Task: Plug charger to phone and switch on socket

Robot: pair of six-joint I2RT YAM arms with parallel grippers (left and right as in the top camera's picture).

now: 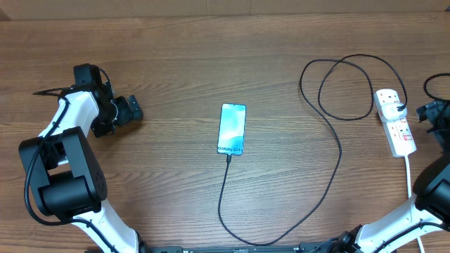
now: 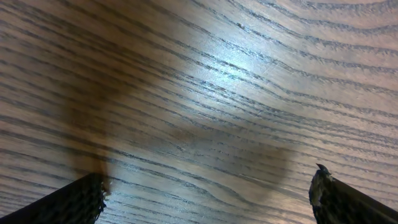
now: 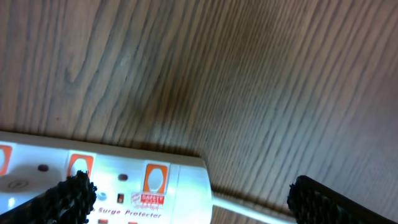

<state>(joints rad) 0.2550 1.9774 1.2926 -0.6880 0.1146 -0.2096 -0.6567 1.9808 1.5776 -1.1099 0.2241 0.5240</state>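
The phone (image 1: 232, 128) lies flat at the table's middle, teal screen up, text end toward the front. The black charger cable (image 1: 330, 176) runs from the phone's front end, curves along the front, loops at the back right and reaches the white socket (image 1: 394, 123) at the far right; its tip sits at the phone's port. My left gripper (image 1: 130, 110) is open and empty at the far left; in its wrist view (image 2: 208, 193) only bare wood shows. My right gripper (image 1: 430, 116) is open just right of the socket. The right wrist view (image 3: 186, 196) shows the socket's end (image 3: 124, 180) with orange-red switches.
The socket's white cord (image 1: 410, 176) runs toward the front right edge and also shows in the right wrist view (image 3: 249, 204). The wooden table (image 1: 176, 56) fills the view. The arm bases stand at the front left and front right.
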